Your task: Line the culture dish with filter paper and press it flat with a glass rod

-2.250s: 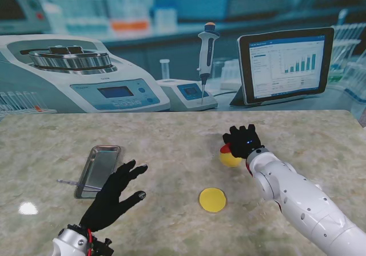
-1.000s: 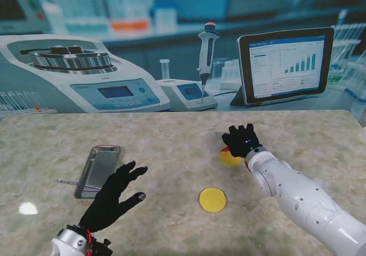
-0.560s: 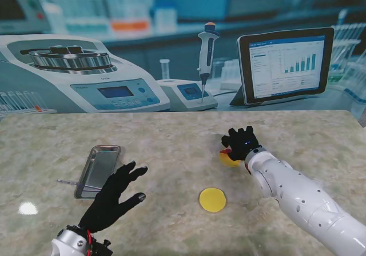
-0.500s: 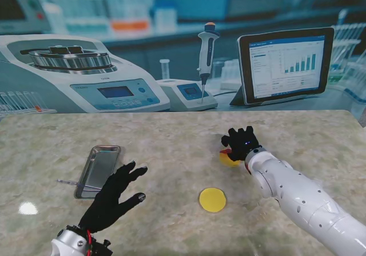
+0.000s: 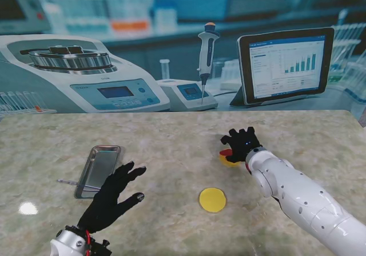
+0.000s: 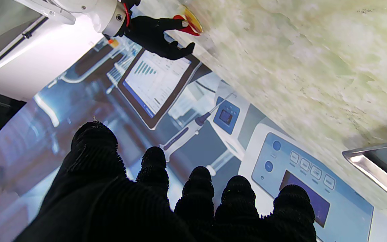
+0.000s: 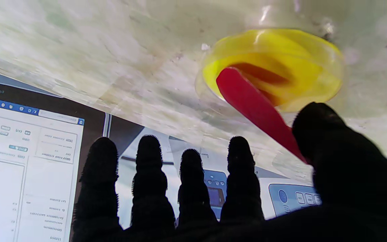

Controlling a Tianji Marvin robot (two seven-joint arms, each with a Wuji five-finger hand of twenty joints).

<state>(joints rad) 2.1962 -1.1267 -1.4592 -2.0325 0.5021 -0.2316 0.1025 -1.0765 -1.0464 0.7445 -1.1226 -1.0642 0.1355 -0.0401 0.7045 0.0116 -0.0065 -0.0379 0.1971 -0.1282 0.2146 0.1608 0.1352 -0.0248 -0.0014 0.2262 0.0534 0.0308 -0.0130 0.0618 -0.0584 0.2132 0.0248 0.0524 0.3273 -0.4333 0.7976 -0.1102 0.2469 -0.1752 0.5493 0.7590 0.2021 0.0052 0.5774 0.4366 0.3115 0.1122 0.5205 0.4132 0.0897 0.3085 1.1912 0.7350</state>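
A yellow culture dish (image 5: pixel 230 159) (image 7: pixel 301 84) sits right of centre, with a red strip (image 5: pixel 224 151) (image 7: pixel 254 104) leaning into it. My right hand (image 5: pixel 244 142) (image 7: pixel 213 201) hovers over the dish's far side. Its four fingers are straight and spread, and its thumb lies against the red strip. The yellow filter paper disc (image 5: pixel 213 199) lies flat on the table nearer to me. A thin glass rod (image 5: pixel 67 182) rests across a metal tray (image 5: pixel 91 173) on the left. My left hand (image 5: pixel 114 196) (image 6: pixel 166 201) is open just right of the tray, holding nothing.
Along the back wall is a printed lab backdrop showing a tablet (image 5: pixel 286 64), a pipette (image 5: pixel 207 56) and a centrifuge (image 5: pixel 74 73). The marble table runs to an edge at the far right. The tray's corner (image 6: pixel 371 164) shows in the left wrist view.
My right hand has crept slightly farther over the dish, covering more of the yellow. The left hand, the disc, the tray and the rod have not moved.
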